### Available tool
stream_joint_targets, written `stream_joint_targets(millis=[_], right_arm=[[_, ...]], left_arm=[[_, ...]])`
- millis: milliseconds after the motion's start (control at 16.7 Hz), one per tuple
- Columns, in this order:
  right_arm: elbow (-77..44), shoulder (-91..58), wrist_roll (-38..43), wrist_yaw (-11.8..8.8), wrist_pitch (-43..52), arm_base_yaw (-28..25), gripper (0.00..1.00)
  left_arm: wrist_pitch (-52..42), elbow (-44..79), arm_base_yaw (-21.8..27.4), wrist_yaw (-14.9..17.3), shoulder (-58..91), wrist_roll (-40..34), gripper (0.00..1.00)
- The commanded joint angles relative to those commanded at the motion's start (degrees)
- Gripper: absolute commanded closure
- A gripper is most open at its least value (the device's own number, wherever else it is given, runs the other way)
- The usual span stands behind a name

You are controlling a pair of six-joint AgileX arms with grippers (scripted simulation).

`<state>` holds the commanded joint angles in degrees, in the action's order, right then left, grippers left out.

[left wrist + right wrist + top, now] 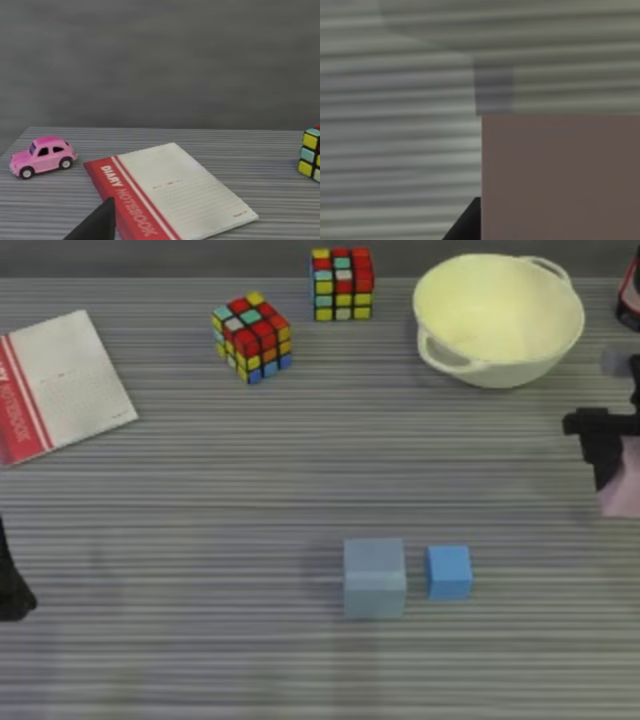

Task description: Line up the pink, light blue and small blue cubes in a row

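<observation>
The cream bowl (pixel 498 320) at the table's far right sits empty. Near the right edge, the right gripper (pixel 612 475) covers most of the pink cube (pixel 620 495) — whether its fingers clamp it, I cannot tell. The light blue cube (pixel 374 577) stands front-centre, with the small blue cube (pixel 449 572) just beside it. The left gripper (pixel 12 590) — cut off at the left edge.

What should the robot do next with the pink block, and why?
Probably carry the pink cube, held by the right gripper at the table's right edge, leftward to beside the small blue cube, which already sits next to the light blue cube.
</observation>
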<state>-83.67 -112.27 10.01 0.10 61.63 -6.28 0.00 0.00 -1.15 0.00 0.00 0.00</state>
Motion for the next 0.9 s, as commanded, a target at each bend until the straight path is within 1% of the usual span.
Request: stream_joint_targets(millis=[120, 240, 720, 900], right_arm=[[-4.39, -3.06, 3.11, 0.02, 2.31, -3.30, 1.00], [-11.15, -7.32, 7.45, 0.09, 5.59, -7.98, 1.00], [-49.46, -27.70, 30.41, 0.44, 21.81, -32.70, 1.00], [-60.62, -33.41, 37.85, 0.56, 26.54, -40.65, 1.00]], left_arm=[[0.00, 0.00, 0.00, 0.00, 0.00, 0.00, 0.00], [0.00, 0.00, 0.00, 0.00, 0.00, 0.00, 0.00], [0.00, 0.00, 0.00, 0.00, 0.00, 0.00, 0.00], [0.00, 0.00, 0.00, 0.00, 0.00, 0.00, 0.00]])
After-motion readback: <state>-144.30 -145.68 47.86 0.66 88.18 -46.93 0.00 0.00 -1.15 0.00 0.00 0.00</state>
